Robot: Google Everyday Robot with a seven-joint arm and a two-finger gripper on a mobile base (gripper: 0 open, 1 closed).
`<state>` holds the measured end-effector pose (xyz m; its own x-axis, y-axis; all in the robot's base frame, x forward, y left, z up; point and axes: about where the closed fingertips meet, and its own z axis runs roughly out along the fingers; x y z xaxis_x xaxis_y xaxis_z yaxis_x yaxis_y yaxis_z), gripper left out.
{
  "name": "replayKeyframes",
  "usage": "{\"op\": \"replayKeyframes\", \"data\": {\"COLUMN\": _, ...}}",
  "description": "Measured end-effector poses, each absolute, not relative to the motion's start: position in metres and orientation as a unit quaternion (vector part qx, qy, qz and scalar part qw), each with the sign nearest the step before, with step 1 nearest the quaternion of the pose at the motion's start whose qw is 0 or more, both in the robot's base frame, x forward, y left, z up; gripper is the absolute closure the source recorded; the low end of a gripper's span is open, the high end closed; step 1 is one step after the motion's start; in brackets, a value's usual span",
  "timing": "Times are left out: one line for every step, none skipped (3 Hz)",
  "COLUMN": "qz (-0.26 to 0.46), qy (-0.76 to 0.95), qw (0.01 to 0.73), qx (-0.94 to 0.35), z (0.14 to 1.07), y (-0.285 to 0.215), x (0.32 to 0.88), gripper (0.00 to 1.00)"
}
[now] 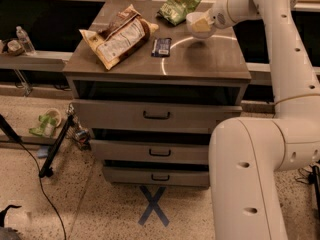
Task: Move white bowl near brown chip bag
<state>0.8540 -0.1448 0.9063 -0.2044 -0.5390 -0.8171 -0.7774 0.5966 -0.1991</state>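
Metal cabinet top (210, 64): brown chip bag (120, 39) flat on left, dk blue bar wrapper (161, 47) just beside it, green bag (179, 6) at back. Gripper (205, 23) grips white bowl (199, 25) over back-right.

glossy white tubular arm (282, 49), bulky rounded joints, small dark holes, pale claw (202, 24) over cabinet top (210, 61)

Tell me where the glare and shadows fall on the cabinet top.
Camera view: a thin bright arc of glare curves over the cabinet top from its front edge towards the white bowl; the tool, above the back right, holds that bowl over a soft shadow; the brown chip bag shows no glare.
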Motion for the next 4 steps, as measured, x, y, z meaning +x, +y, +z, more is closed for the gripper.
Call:
{"op": "replayKeyframes", "data": {"qz": 0.160, "qy": 0.735, "qw": 0.463, "qx": -0.469, "z": 0.921, "y": -0.121, "x": 0.835, "gripper": 1.00}}
{"op": "replayKeyframes", "data": {"qz": 0.191, "qy": 0.705, "qw": 0.463, "qx": -0.502, "z": 0.929, "y": -0.090, "x": 0.820, "gripper": 1.00}}
{"op": "replayKeyframes", "data": {"qz": 0.196, "qy": 0.678, "qw": 0.462, "qx": -0.536, "z": 0.934, "y": -0.064, "x": 0.814, "gripper": 1.00}}
{"op": "replayKeyframes", "data": {"qz": 0.196, "qy": 0.675, "qw": 0.462, "qx": -0.540, "z": 0.934, "y": -0.062, "x": 0.814, "gripper": 1.00}}
